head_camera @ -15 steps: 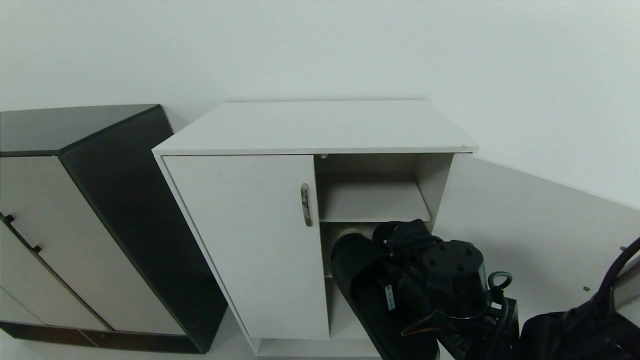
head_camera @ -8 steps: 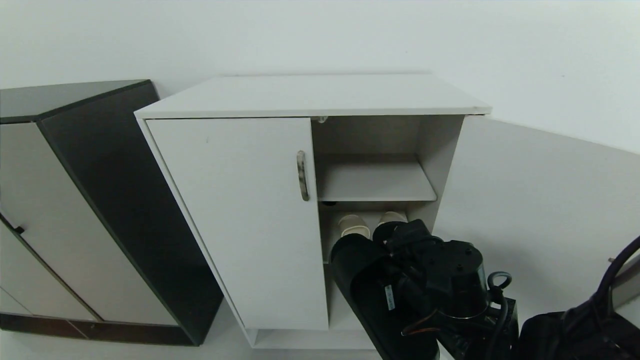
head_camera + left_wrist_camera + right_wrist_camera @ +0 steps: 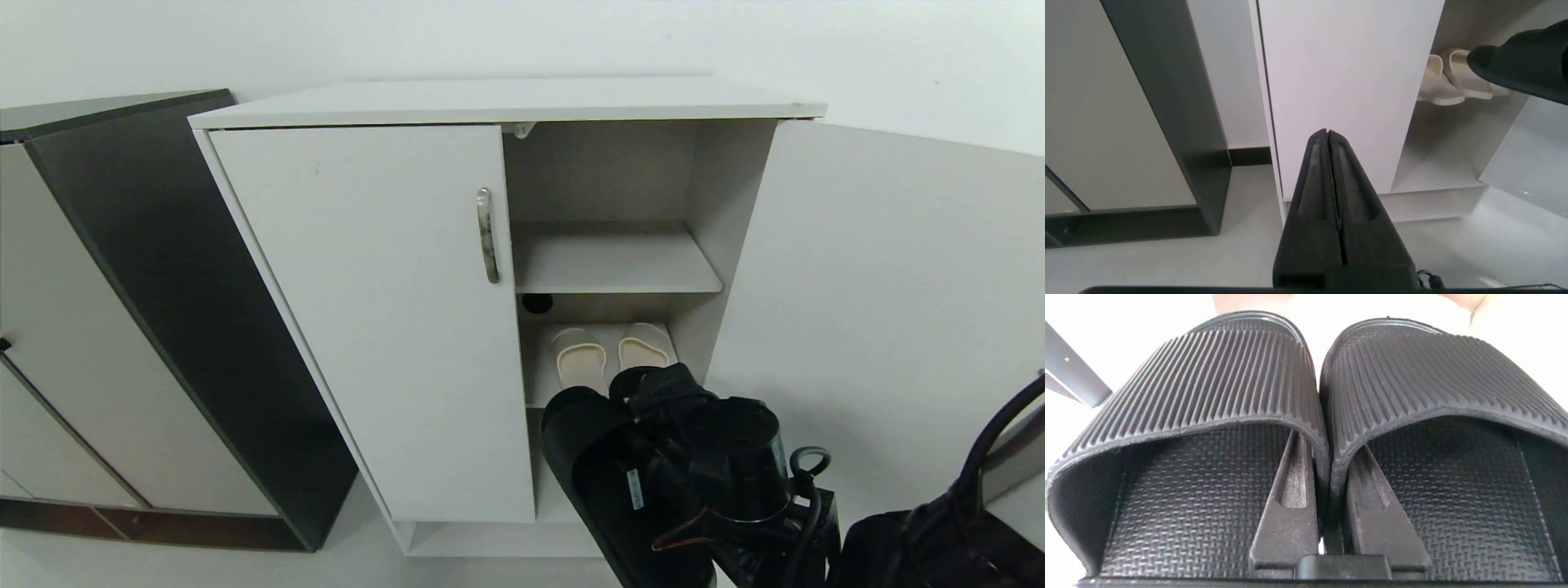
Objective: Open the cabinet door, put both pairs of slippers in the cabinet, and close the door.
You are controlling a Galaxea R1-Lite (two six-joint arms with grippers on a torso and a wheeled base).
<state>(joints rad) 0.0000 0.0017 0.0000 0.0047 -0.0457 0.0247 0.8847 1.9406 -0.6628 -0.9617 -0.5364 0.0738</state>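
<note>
White-walled room, task seemingly about half done: the left gripper hangs pinched shut and empty, and the right gripper clamps the black slippers just before the open cabinet. Beyond them, the cream slippers sit shelved. Stowing this pair and shutting the cabinet remain.
</note>
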